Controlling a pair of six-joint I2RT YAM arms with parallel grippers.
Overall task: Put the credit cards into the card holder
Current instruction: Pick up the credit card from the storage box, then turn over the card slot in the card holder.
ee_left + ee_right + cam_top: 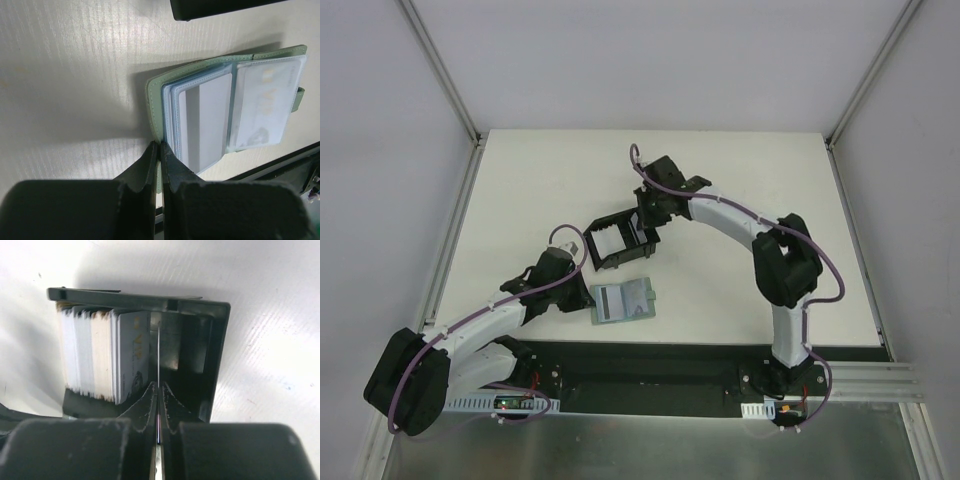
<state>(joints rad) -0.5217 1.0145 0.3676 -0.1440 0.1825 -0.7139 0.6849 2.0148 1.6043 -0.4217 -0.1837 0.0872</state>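
Note:
The black card holder (603,225) stands mid-table. In the right wrist view its wall (220,350) frames a stack of several cards (100,360) standing in the left part. My right gripper (158,386) (643,220) is shut on a thin credit card (158,352), seen edge-on and upright inside the holder beside the stack. My left gripper (160,146) (582,287) is shut on the cover edge of the open grey-green case (155,100) (622,301). Its clear sleeves hold a whitish card (265,105) and a pale one (207,125).
The holder's black edge (225,7) lies just beyond the case in the left wrist view. The white table (740,290) ends in a dark strip (670,365) along the near edge, close to the case. Grey walls enclose the sides and back.

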